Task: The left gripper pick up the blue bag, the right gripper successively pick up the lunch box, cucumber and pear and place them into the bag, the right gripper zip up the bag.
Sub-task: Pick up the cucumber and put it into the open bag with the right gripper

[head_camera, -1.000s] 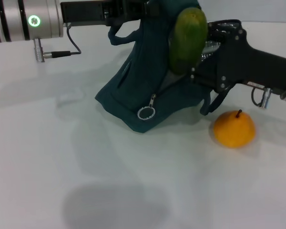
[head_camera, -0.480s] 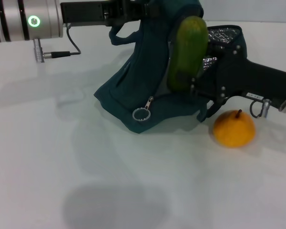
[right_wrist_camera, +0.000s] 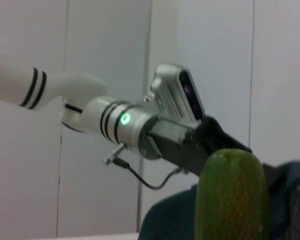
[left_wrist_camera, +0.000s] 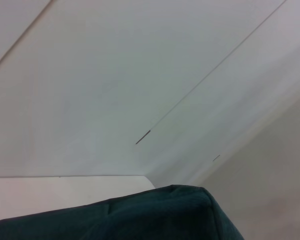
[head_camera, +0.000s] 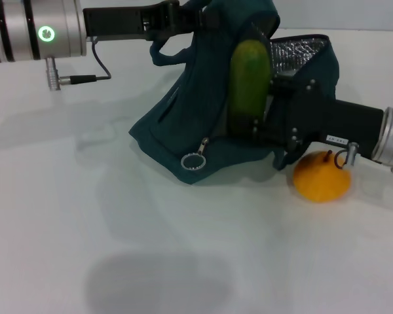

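Blue bag [head_camera: 203,124]: top held up by left gripper [head_camera: 183,16], mouth kept open
Cucumber [head_camera: 249,78]: clamped upright in right gripper [head_camera: 261,124] at bag mouth
Pear [head_camera: 321,176]: left on table [head_camera: 118,248], right edge

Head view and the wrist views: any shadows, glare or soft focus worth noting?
Head view: a soft dark shadow on the white table, a green glowing ring on the silver wrist. Right wrist view: the long green cucumber looms close and soft. Left wrist view: only dark teal fabric bag under pale walls.
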Controlling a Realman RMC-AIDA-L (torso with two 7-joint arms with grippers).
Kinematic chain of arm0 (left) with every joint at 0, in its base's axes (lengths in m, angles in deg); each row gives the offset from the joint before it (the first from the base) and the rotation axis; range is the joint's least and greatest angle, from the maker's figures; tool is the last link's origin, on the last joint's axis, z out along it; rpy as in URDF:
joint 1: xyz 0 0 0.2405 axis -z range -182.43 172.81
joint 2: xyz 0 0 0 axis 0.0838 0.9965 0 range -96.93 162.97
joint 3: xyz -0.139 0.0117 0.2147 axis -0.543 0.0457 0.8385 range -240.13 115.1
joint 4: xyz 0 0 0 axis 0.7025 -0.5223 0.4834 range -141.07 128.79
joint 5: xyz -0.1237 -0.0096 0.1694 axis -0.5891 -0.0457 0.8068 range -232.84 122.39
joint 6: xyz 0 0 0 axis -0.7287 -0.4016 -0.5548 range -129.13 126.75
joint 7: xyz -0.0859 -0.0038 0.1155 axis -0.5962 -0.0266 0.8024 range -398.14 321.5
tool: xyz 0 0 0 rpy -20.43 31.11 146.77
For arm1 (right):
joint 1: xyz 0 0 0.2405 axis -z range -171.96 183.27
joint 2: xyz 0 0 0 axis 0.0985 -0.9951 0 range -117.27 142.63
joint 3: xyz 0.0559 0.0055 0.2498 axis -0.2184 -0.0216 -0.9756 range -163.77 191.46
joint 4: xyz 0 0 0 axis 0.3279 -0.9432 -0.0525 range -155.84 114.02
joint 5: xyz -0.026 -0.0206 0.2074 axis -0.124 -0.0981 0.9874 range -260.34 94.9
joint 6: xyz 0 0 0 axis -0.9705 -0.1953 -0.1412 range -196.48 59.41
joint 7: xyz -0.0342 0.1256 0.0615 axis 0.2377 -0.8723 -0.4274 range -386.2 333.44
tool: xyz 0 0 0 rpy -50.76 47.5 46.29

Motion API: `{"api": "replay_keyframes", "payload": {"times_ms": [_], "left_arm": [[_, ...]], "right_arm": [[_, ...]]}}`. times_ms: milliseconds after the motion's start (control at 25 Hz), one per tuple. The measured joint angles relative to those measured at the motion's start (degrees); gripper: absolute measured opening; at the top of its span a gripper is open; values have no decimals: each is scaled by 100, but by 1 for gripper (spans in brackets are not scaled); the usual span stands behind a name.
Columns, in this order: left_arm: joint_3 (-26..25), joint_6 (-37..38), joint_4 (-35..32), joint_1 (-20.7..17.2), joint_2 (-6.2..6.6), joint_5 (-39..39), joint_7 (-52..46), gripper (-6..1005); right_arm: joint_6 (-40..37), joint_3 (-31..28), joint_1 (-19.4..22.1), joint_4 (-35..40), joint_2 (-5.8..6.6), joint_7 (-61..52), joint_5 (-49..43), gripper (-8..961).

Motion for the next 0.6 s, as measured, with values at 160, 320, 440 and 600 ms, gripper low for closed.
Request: {"api": "replay_keyframes", "payload": {"times_ms": [160, 320, 440, 600], "left_arm": [[0, 12, 2, -3, -1, 5, 0, 54], [0, 18, 2, -11, -1, 8, -1, 54], [0, 21, 2, -11, 2, 9, 15, 54], [0, 26, 2, -11, -3, 9, 61, 54]], "right_arm": [[179, 217, -5, 187, 2, -505, -3, 573], [135, 269, 63, 439, 21, -951, -3, 574], [101, 278, 133, 632, 25, -1164, -6, 574], [67, 385, 147, 671, 51, -1203, -15, 575]]}}
